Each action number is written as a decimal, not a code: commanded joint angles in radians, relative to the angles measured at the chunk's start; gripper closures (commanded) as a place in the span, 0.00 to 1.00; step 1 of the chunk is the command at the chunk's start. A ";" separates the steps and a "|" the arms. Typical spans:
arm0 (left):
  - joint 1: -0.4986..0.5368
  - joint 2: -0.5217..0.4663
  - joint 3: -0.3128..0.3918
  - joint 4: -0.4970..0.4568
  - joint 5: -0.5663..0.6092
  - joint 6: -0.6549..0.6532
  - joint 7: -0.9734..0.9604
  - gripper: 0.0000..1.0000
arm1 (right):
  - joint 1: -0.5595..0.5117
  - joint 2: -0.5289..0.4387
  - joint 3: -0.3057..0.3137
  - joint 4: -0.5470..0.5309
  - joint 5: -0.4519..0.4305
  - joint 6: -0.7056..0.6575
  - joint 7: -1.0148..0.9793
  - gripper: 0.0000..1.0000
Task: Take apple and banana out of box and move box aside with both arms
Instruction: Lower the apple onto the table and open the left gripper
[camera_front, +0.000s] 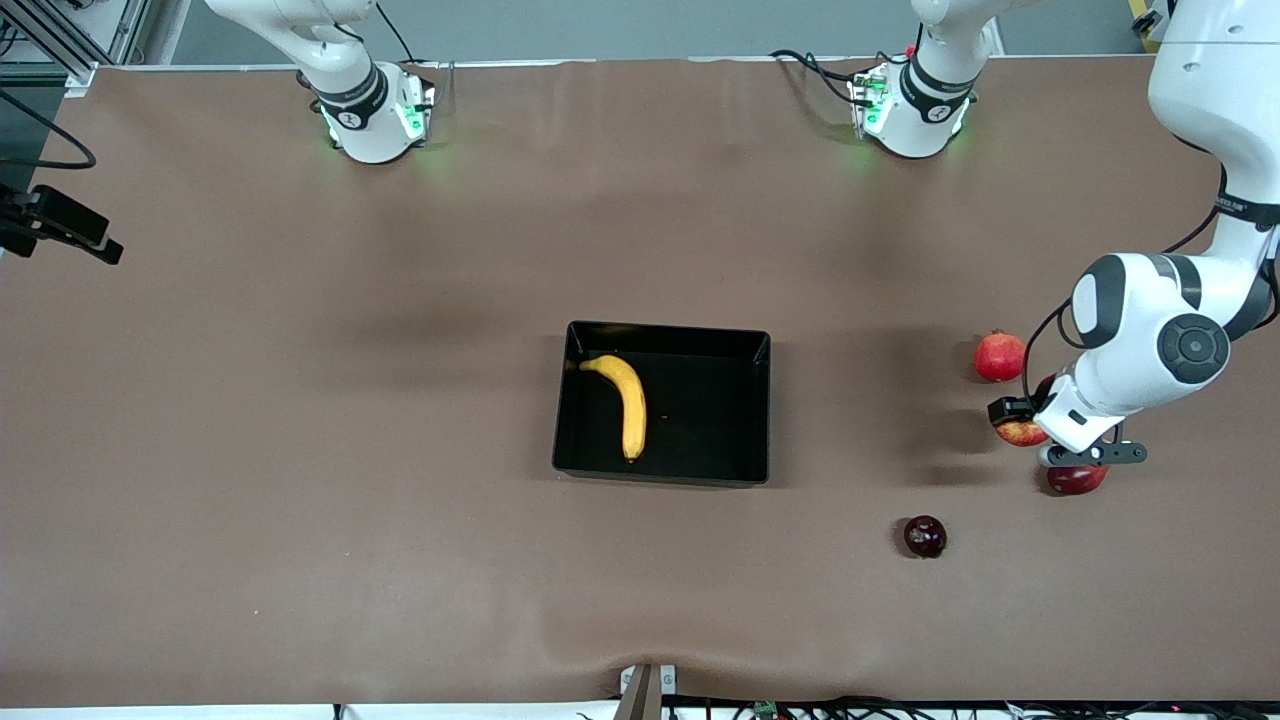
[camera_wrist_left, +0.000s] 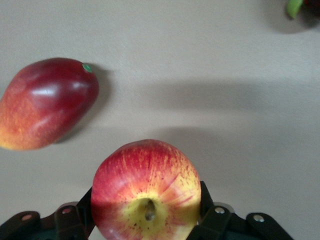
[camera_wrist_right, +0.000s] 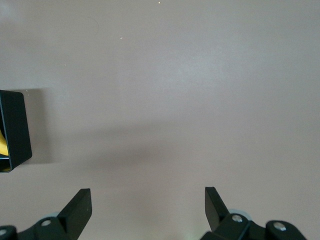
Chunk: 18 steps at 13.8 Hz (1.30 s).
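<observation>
Left tool (camera_wrist_left: 147, 220) grips apple (camera_wrist_left: 146, 190); right tool (camera_wrist_right: 147, 205) spread, waiting.

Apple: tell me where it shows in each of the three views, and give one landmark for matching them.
Front view: the apple lies under the left gripper, between the pomegranate and the mango.
Left wrist view: the apple fills the lower middle, clamped between the fingers.
Right wrist view: not in it.
Shared landmark: the mango beside the apple shows in the front and left wrist views.
</observation>
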 joint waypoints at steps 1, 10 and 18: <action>0.021 0.032 -0.009 -0.004 0.015 0.061 0.028 1.00 | -0.013 0.002 0.008 0.010 0.006 -0.003 -0.007 0.00; 0.030 0.103 -0.005 -0.004 0.015 0.164 0.025 0.00 | -0.011 0.002 0.008 0.012 0.006 -0.002 -0.008 0.00; 0.020 -0.106 -0.121 0.045 0.011 -0.172 -0.059 0.00 | -0.011 0.007 0.008 0.012 0.006 -0.002 -0.008 0.00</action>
